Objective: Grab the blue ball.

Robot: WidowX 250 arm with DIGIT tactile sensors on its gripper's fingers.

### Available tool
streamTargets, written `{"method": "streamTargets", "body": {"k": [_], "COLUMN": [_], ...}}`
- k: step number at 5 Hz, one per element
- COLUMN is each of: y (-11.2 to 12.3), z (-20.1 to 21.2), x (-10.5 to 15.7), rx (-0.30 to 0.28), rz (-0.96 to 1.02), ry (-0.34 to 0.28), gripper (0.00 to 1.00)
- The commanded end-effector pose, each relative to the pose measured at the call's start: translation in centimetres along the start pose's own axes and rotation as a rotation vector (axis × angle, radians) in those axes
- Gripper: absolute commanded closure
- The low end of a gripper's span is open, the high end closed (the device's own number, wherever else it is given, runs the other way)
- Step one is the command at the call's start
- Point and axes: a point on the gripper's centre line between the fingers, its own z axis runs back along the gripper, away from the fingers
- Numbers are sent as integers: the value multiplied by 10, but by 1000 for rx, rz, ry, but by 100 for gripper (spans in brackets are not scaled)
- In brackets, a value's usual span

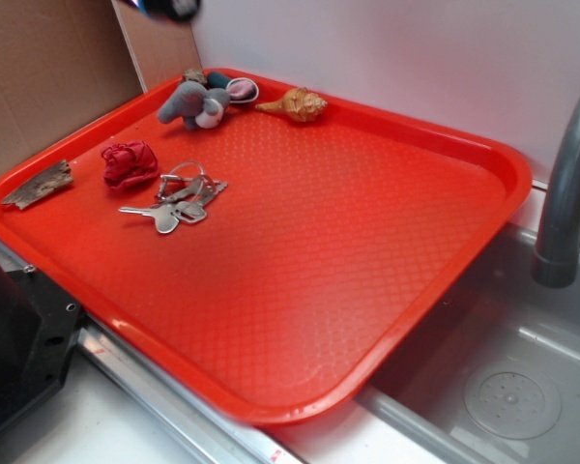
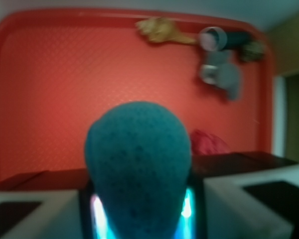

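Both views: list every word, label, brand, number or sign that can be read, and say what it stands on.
No readable text in either view.
Keys: any stamping is too small to read.
Red tray, seashell, grey plush elephant, red cloth wad, faucet: no markings visible.
Blue ball, held close to the wrist camera in the end effector: plain knit, no label.
Cardboard: no print visible.

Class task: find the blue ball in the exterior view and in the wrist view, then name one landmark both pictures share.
Exterior: the blue ball is not visible; the tray holds only other items.
Wrist: the blue ball fills the lower centre, close to the camera, held between the gripper fingers.
Shared landmark: the tan seashell at the tray's far rim, beside the grey plush elephant.
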Motion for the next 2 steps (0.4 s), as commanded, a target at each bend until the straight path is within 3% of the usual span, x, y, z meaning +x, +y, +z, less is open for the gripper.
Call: {"method": "streamTargets", "body": {"k": [1,2], "y": [11,8], "z": [34,22], "x": [-7,0], "rx": [-41,-10], "rz": [73,64], "ry": [-86,-72], "gripper": [100,100]}}
